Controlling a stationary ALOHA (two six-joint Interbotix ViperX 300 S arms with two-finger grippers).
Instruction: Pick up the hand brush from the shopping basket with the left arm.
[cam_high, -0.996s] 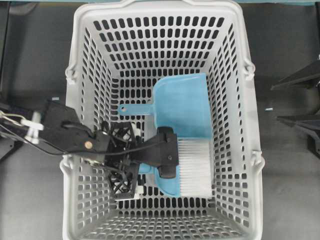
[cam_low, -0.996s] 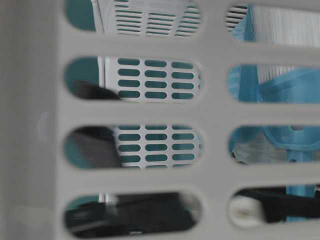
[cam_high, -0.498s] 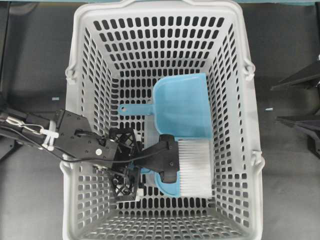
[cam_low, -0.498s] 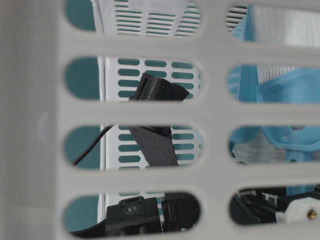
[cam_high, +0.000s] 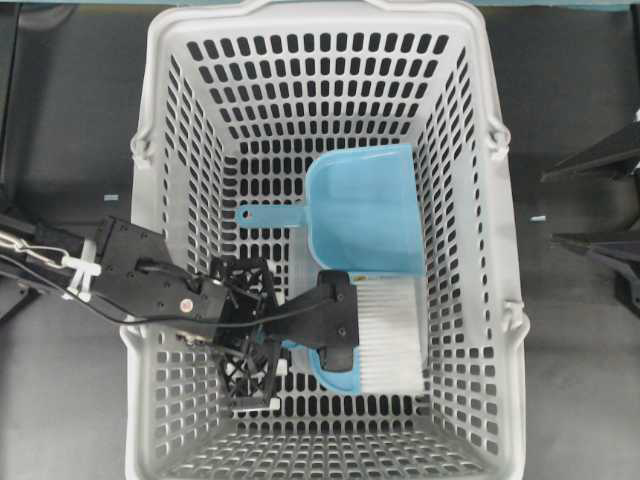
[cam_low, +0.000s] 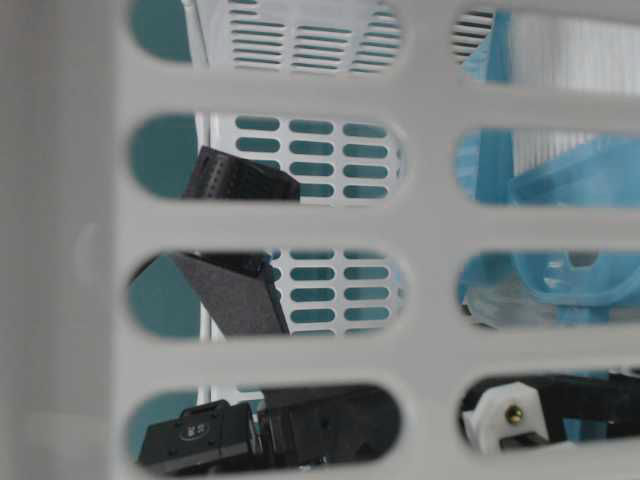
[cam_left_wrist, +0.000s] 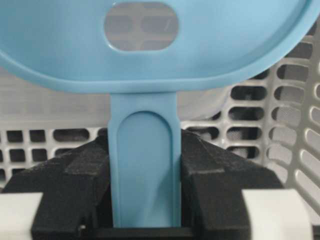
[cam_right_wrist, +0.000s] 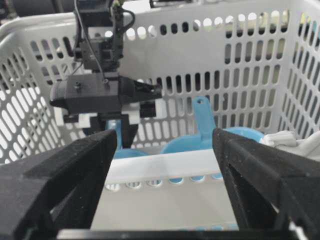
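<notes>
The hand brush (cam_high: 385, 335) lay on the floor of the shopping basket (cam_high: 170, 120), toward its near right part, bristles pointing right and touching the near edge of the light-blue dustpan (cam_high: 365, 210). The left gripper (cam_left_wrist: 144, 170) reached in over the left wall, its fingers (cam_left_wrist: 220, 175) closed narrowly against both sides of the brush's thin handle. The right gripper (cam_right_wrist: 165, 165) hung outside the basket with its fingers spread wide, holding nothing.

Even, soft light fills the overhead view, with no hard shadows or glare. At table level the near basket (cam_low: 300, 225) wall is a blurred blur of grey. The left wrist view is close and soft-focused; the right wrist view shows bright backlight through the slots.
</notes>
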